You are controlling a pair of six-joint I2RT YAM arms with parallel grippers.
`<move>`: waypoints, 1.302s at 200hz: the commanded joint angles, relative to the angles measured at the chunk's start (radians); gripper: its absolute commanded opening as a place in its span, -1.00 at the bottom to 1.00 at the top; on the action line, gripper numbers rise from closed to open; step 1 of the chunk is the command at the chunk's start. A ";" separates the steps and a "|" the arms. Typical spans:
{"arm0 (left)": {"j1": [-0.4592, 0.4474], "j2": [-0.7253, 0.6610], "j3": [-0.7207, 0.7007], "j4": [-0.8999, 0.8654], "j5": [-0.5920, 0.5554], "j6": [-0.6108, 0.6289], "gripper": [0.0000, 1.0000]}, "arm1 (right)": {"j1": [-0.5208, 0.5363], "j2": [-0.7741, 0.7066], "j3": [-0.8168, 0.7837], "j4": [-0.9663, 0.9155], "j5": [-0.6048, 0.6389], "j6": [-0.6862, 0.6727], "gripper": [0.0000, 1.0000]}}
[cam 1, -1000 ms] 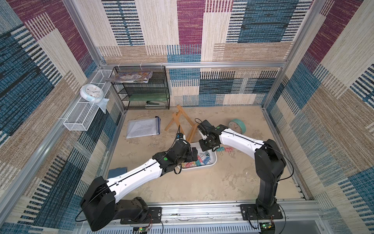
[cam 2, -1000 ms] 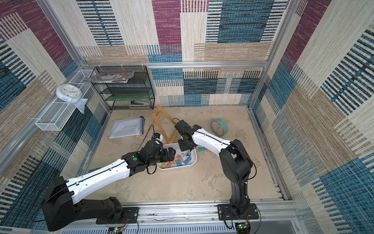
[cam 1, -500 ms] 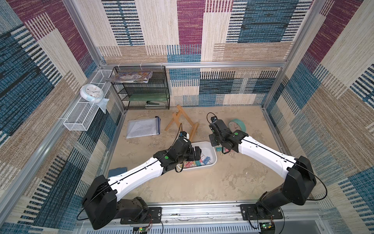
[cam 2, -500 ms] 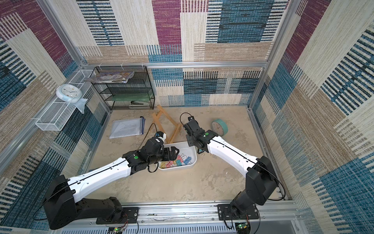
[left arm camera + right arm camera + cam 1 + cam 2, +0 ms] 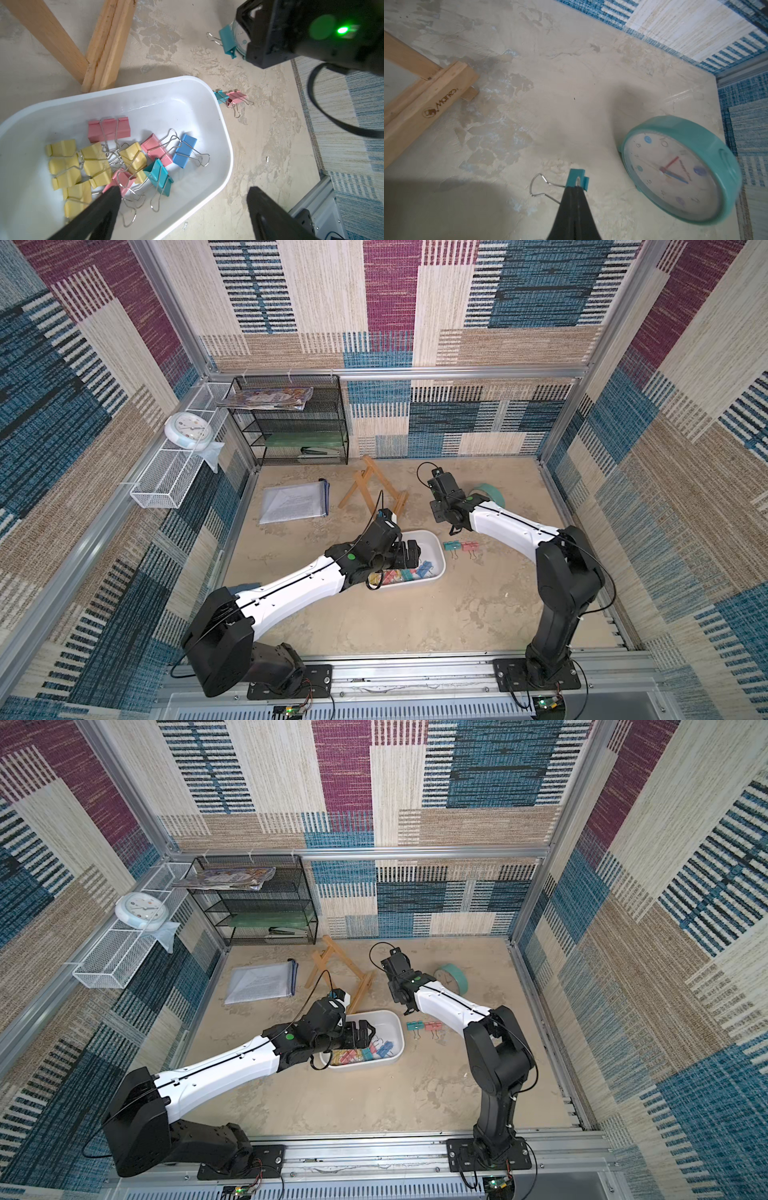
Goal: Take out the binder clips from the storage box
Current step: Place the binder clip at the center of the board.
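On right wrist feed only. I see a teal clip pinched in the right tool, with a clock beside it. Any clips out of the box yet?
Observer: Two besides that one. A loose teal clip and a loose pink clip lie side by side on the table, just past the short end of the storage box.
Operator: What's left inside?
Observer: A tangled pile of yellow and pink clips, plus one teal and one blue. I can't get an exact count.
Operator: Other arm?
Observer: The left tool is open above the box, with one finger over that pile.
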 commanded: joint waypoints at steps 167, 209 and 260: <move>0.002 -0.052 -0.029 -0.033 -0.069 0.041 0.98 | -0.029 0.007 -0.136 0.273 -0.260 -0.497 -0.83; 0.002 -0.076 -0.034 -0.042 -0.084 0.038 0.98 | -0.029 -0.029 -0.028 0.125 -0.242 -0.368 -0.68; 0.005 -0.106 -0.051 -0.053 -0.165 0.043 0.98 | -0.028 -0.229 -0.112 0.128 -0.560 0.046 -0.71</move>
